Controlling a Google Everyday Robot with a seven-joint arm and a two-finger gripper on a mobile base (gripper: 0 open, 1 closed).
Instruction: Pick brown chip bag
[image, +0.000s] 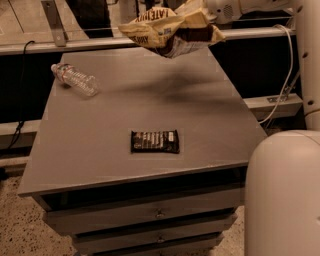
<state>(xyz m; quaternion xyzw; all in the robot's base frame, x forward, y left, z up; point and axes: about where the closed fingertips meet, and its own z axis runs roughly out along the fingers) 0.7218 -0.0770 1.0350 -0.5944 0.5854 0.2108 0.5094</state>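
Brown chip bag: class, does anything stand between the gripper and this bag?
Nothing visible does. The gripper, at the top right, is shut on the right end of the brown chip bag, which hangs in the air above the table. The water bottle and bar wrapper lie below, apart from it.

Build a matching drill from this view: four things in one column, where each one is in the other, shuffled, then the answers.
1. brown chip bag
2. water bottle
3. bar wrapper
4. gripper

A. flat on the table, towards its front
B. top right, closed on the bag's end
C. in the air above the table's far side
D. on its side near the far left corner

Pairs: 1-C, 2-D, 3-A, 4-B
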